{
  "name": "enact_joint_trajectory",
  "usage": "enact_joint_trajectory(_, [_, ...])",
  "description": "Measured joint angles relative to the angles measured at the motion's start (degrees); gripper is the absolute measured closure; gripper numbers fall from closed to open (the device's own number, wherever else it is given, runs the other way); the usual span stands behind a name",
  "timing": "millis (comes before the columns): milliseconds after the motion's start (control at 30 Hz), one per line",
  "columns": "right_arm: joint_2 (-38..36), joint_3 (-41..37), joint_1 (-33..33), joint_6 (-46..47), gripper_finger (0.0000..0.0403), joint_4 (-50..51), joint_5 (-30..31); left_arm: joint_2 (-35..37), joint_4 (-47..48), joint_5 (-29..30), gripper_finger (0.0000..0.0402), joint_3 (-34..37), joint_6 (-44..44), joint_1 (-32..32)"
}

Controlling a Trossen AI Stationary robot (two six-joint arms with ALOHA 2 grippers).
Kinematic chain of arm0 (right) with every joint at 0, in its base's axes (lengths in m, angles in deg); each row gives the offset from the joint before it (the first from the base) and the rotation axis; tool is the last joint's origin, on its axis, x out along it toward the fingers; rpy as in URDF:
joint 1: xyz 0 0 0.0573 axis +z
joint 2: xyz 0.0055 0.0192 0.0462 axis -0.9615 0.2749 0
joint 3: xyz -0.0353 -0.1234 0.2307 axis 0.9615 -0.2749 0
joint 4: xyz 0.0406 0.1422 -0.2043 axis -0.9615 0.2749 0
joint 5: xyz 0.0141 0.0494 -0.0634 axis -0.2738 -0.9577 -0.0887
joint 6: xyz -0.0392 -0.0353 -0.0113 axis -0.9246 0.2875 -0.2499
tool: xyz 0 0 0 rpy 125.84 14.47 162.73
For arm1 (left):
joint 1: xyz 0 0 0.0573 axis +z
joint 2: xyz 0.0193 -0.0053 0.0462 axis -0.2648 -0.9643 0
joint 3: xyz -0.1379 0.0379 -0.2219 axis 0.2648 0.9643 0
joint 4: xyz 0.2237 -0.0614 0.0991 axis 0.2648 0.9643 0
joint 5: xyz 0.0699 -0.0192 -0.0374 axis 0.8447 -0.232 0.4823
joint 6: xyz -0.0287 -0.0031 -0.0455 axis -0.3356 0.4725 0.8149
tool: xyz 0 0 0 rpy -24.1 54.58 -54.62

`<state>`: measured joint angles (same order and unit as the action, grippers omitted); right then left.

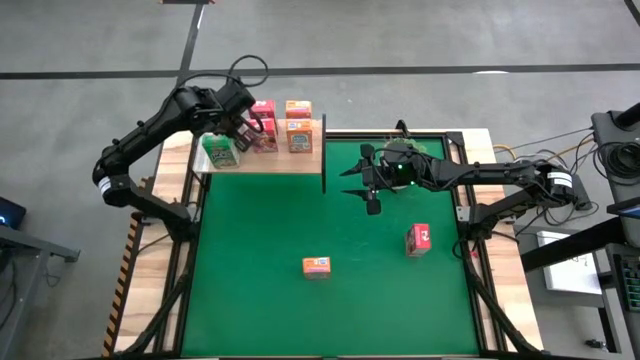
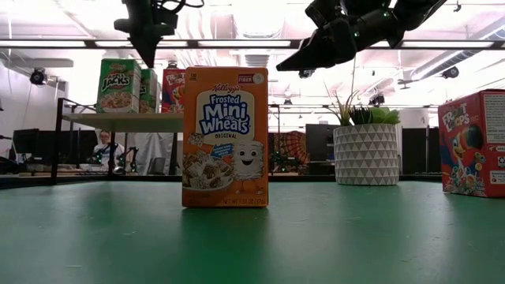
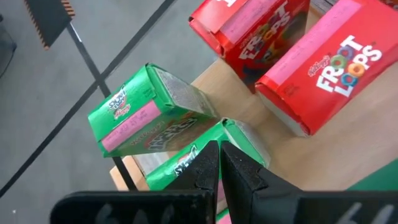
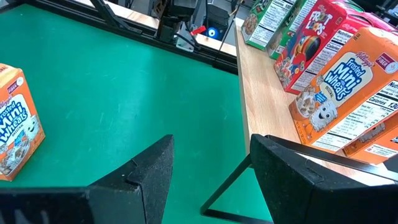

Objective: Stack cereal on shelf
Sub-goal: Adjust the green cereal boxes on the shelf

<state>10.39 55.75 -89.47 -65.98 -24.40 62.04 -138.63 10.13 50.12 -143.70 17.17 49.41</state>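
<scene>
— Where are the boxes?
— I see green (image 1: 221, 151), pink (image 1: 264, 127) and orange (image 1: 298, 127) cardboard cartons on the pale wood shelf (image 1: 270, 162). One orange box (image 1: 316, 266) and one pink box (image 1: 418, 239) stand on the green felt mat (image 1: 260, 300).
— Grippers?
— My left gripper (image 3: 219, 163) hangs over the green cartons, fingers pressed together. My right gripper (image 4: 211, 163) hovers above the mat, fingers spread, empty.

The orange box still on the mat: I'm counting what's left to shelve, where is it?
In the high view the orange box stands on the green mat near the front centre, left of the pink box, away from the shelf.
</scene>
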Motion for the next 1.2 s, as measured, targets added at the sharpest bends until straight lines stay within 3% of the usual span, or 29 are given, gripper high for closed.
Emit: enact_joint_trajectory(1200, [0.0,0.0,0.0,-0.15,0.0202,0.2,0.0,-0.02,1.66,3.87,0.0402,1.86,0.44,0.23])
